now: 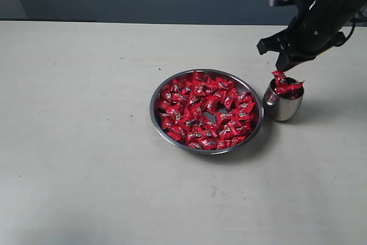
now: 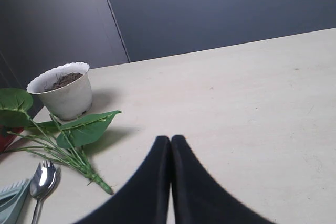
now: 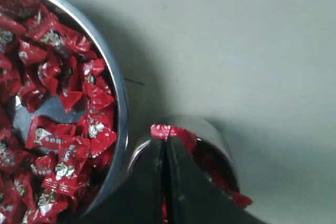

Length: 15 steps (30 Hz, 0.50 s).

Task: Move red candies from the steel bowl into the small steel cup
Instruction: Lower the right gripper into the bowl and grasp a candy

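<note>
Table: pale table (image 1: 86, 142), big and flat, with a dark grey wall behind its far edge.
Bowl: the steel bowl (image 1: 152, 113) sits near the middle of the table. It is wide, shiny and still mostly full.
Pot: a white plant pot (image 2: 63, 93) with soil stands by one edge of the table, with a leafy twig (image 2: 79, 129) and a spoon (image 2: 44, 177) near it. Only the left wrist view shows them.
Cup: the small steel cup (image 1: 282, 107) stands upright just beside the bowl, on the right arm's side.
Right hand: the right gripper (image 1: 285, 64) hangs just over the cup, fingers pressed together. A red wrapper sits at the tips; I cannot tell if it is pinched.
Left hand: the left gripper (image 2: 170, 140) has its fingers together and holds nothing.
Candies: the red candies (image 1: 200, 113) almost cover the bowl's floor, with one bare spot. A few poke up out of the cup (image 1: 287, 84).
Done: I think a small part.
Left: lots of candies to carry, but the cup looks nearly full.
</note>
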{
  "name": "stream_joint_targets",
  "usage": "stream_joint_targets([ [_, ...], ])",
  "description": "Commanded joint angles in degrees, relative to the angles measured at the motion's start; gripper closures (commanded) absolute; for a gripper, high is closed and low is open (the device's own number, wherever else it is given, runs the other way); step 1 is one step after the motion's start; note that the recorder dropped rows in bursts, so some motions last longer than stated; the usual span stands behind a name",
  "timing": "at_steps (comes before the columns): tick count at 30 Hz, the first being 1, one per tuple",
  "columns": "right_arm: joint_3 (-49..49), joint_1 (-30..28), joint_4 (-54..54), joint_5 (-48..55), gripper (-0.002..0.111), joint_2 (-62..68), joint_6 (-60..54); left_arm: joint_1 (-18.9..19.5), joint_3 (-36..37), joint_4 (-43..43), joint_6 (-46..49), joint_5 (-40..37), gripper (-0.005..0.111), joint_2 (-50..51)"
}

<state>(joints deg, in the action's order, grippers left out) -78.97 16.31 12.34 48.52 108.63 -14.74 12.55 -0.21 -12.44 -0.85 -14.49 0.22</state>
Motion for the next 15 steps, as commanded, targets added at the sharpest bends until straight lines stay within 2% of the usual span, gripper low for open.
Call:
stream_joint_targets([
  [1, -0.1, -0.4, -0.1, 1.5, 0.108, 2.3, -0.2, -0.2, 0.2, -0.3, -0.2, 0.6, 0.106, -0.2],
  [10, -0.1, -0.4, 1.9, 1.1, 0.108, 0.0, -0.4, -0.2, 0.2, -0.3, -0.2, 0.6, 0.106, -0.2],
  [15, -0.1, -0.1, 16.9, 2.2, 0.108, -3.9, -10.3, -0.2, 0.2, -0.3, -0.2, 0.6, 0.106, -0.2],
])
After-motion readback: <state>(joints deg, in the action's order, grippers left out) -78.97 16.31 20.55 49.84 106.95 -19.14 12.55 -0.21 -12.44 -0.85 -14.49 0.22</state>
